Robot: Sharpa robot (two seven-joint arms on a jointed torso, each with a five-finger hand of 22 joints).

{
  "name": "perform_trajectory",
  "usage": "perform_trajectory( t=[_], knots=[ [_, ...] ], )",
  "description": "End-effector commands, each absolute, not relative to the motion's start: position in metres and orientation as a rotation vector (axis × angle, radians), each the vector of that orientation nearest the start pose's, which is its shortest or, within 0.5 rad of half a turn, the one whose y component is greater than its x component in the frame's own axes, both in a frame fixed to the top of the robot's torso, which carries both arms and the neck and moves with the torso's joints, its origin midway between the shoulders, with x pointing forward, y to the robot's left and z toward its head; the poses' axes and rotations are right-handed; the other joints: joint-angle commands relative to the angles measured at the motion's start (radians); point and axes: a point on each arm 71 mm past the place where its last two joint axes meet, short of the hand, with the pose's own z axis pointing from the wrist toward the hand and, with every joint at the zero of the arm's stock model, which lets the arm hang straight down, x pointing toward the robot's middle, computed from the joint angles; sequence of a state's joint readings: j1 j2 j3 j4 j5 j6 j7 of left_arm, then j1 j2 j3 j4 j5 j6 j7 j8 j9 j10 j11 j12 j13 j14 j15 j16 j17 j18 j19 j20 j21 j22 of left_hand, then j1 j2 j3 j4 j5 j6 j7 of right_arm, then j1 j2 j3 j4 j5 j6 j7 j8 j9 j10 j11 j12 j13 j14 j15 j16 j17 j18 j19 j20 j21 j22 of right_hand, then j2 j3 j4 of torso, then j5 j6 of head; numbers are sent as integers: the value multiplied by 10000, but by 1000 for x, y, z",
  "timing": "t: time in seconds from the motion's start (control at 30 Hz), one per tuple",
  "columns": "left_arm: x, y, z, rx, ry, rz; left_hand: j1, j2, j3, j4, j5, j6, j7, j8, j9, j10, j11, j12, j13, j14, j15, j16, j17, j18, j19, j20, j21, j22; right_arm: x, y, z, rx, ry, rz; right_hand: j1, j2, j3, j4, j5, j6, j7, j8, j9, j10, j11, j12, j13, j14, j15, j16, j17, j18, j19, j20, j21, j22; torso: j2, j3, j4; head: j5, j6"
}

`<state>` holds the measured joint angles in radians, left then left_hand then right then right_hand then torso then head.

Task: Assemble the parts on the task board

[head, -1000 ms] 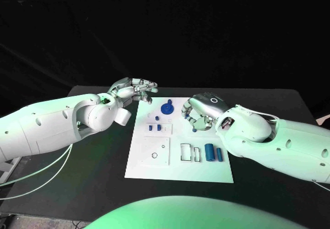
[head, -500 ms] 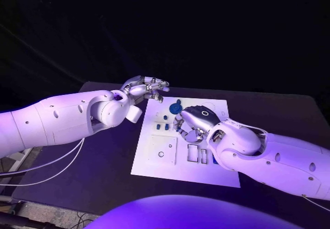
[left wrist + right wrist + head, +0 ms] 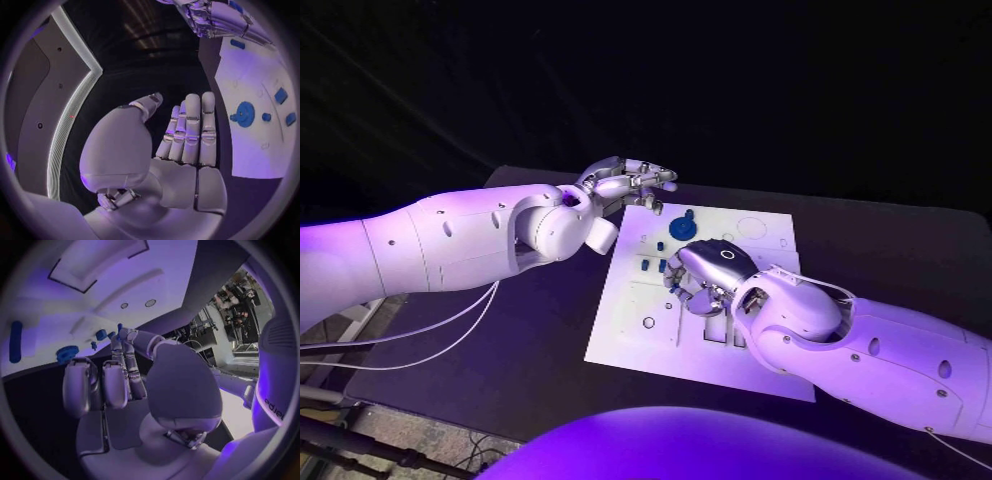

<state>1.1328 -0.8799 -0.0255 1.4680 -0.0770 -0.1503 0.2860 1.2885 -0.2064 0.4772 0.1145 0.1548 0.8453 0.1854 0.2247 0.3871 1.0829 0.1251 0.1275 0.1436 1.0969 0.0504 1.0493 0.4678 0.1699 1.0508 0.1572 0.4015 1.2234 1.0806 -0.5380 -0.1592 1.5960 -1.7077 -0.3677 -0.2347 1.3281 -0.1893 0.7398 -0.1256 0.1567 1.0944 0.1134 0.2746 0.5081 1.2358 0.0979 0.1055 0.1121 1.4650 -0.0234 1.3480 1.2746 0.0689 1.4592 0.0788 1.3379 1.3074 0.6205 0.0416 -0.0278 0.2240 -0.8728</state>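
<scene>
The white task board (image 3: 625,335) lies in the middle of the black table. A round blue part (image 3: 682,227) stands near its far edge, with small blue pieces (image 3: 651,265) beside it. My right hand (image 3: 704,275) hovers over the board's middle, fingers curled down. In the right wrist view its fingertips (image 3: 119,337) pinch a small blue part (image 3: 119,328) above the board (image 3: 94,285). My left hand (image 3: 632,182) hangs over the board's far left corner. In the left wrist view the left hand (image 3: 181,135) has straight fingers and an empty palm.
Rectangular recesses (image 3: 94,262) and small round holes (image 3: 150,303) mark the board. A long blue part (image 3: 15,340) lies on it near the round part (image 3: 67,352). Bare black table (image 3: 516,340) runs along the board's left side.
The camera has shifted. On the board, my right hand has moved from beside the round part toward the middle. The left hand stays by the far left corner.
</scene>
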Motion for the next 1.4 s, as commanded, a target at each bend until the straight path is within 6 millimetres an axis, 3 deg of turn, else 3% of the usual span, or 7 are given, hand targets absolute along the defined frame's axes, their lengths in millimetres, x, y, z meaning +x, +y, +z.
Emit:
perform_trajectory(
  t=[0.03,0.57,1.4],
  knots=[
    [484,233,-213,-11331,15916,-15355,81,-4,-57,14,63,-58,9,-28,-11,-48,-8,-15,10,-68,5,-39,-16,94,82,-24,-43,-16,393,-31,-257,-5051,16965,8477,7,95,69,2,34,8,14,22,19,562,-497,100,1040,529,-59,46,-14,-186,58,-32,39,1976,1,-1,-2,87,2],
    [485,233,-214,-11302,16024,-15371,88,-4,-78,16,88,-57,11,-10,-9,-60,-4,-16,13,-72,8,-43,-21,94,93,-21,-60,-24,389,-29,-267,-5181,17289,8493,2,93,72,-1,48,4,15,20,24,559,-495,96,1049,529,-57,54,-8,-186,56,-32,36,1975,-4,-3,-8,268,2],
    [485,235,-214,-11253,16119,-15309,125,4,-106,10,129,-88,15,8,-11,-79,-1,-14,21,-81,11,-51,-32,95,109,-18,-94,-38,390,-29,-272,-5232,17427,8402,-8,92,77,-8,81,-4,19,13,36,553,-492,85,1072,530,-54,70,3,-187,58,-30,46,1977,1,3,-1,364,2]
  ],
)
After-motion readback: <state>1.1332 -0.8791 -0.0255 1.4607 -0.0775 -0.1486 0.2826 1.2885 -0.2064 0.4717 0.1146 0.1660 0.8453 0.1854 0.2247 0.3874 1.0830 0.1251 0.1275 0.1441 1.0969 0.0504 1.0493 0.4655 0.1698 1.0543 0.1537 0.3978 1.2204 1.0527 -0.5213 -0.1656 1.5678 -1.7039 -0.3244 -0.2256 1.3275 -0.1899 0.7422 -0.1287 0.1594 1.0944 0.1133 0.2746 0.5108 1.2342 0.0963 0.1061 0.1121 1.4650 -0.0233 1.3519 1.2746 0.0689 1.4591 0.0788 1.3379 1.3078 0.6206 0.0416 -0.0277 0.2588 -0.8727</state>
